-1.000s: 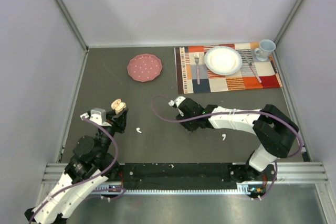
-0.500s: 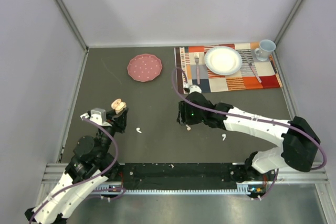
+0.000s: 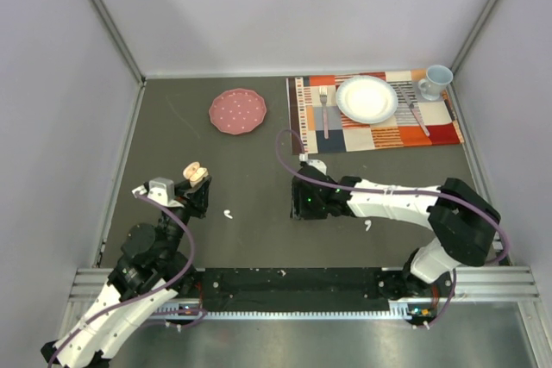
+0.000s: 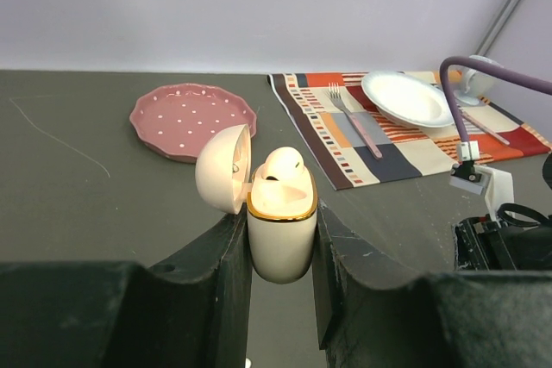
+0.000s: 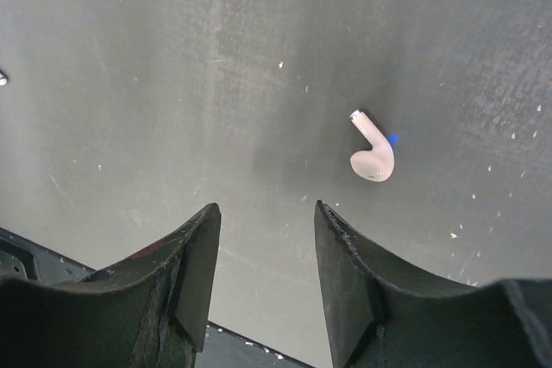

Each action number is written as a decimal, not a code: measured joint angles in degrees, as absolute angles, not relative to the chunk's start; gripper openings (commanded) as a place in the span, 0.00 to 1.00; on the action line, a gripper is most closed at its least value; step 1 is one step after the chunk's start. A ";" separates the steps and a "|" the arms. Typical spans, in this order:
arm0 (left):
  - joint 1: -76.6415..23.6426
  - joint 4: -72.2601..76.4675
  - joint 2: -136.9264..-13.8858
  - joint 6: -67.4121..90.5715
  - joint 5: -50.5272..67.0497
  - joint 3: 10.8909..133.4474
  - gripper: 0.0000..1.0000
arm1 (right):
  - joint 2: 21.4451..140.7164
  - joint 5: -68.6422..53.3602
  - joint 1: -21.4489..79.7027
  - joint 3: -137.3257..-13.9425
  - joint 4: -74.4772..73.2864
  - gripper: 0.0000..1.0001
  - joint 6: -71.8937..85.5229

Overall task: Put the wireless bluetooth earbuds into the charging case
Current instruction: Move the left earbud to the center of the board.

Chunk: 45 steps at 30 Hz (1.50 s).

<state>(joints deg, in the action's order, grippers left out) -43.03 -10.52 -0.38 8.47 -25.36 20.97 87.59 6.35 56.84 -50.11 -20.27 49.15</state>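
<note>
Plainly, the right gripper (image 5: pixel 266 213) is the nearer arm. Its fingers stand spread and empty above the matte, speckled dark worktop (image 5: pixel 155 75). A loose earbud (image 5: pixel 373 157) lies just ahead of them, off the gap toward the right-hand finger of that view, its stem slanting up-left and its bulb nearest. It is glossy white and comma-shaped. The left gripper (image 4: pixel 280 243) pinches the cream, gold-rimmed charging case (image 4: pixel 281 226) upright with its domed lid open; a second earbud (image 4: pixel 283 165) seems seated inside.
</note>
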 measured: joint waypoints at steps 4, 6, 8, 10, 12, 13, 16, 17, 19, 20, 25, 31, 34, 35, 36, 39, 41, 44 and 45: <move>-43.03 -10.22 -0.38 8.67 -25.34 20.95 0.00 | 88.95 6.66 56.84 -50.11 -19.00 0.47 49.06; -43.03 -10.04 -0.38 8.71 -25.30 20.93 0.00 | 89.60 7.01 56.84 -50.13 -18.63 0.47 49.08; -43.03 -9.74 -0.36 8.86 -25.12 20.93 0.00 | 90.26 7.44 56.73 -50.13 -18.48 0.47 49.08; -43.03 -9.41 -0.38 8.91 -25.04 20.93 0.00 | 90.70 7.57 56.40 -50.13 -18.44 0.47 49.08; -43.03 -8.99 -0.38 8.91 -24.91 20.93 0.00 | 90.91 7.79 56.05 -50.13 -18.41 0.47 49.08; -43.03 -8.75 -0.38 8.91 -24.88 20.93 0.00 | 90.94 7.88 55.64 -49.93 -18.24 0.47 49.06; -43.03 -8.25 -0.38 8.93 -24.88 20.91 0.00 | 90.94 8.05 54.39 -49.10 -17.91 0.47 48.71; -43.03 -8.05 -0.38 8.93 -24.86 20.88 0.00 | 90.94 8.19 53.84 -48.77 -17.96 0.47 48.51; -43.03 -7.79 -0.38 8.93 -24.86 20.88 0.00 | 90.87 8.14 52.93 -48.40 -17.54 0.47 48.36; -43.03 -7.66 -0.38 8.93 -24.82 20.88 0.00 | 90.85 8.08 52.64 -48.40 -17.45 0.47 48.12; -43.03 -7.31 -0.36 8.93 -24.45 20.86 0.00 | 90.87 8.25 51.77 -48.40 -17.15 0.47 46.57; -43.03 -6.85 -0.36 9.06 -24.23 20.64 0.00 | 90.87 8.38 49.23 -48.40 -17.10 0.47 45.39; -43.03 -6.85 -0.38 9.08 -24.23 20.36 0.00 | 90.87 8.43 48.12 -48.42 -17.06 0.47 45.12; -43.03 -6.85 -0.36 9.08 -24.23 20.32 0.00 | 90.87 8.47 47.90 -48.47 -17.08 0.47 45.12; -43.03 -6.81 -0.36 9.08 -24.23 20.29 0.00 | 90.87 8.56 47.72 -48.53 -17.15 0.45 45.12; -43.03 -6.66 -0.36 9.08 -24.16 20.18 0.00 | 91.15 8.88 47.59 -48.90 -17.65 0.42 45.15; -43.03 -6.46 -0.38 9.10 -23.99 20.12 0.00 | 91.72 9.13 47.55 -49.69 -18.39 0.39 45.25; -43.03 -6.39 -0.36 9.10 -23.83 20.05 0.00 | 92.36 9.74 47.53 -50.41 -19.33 0.37 45.95; -43.03 -6.37 -0.36 9.13 -23.83 20.01 0.00 | 92.42 10.04 47.53 -50.48 -19.59 0.36 46.33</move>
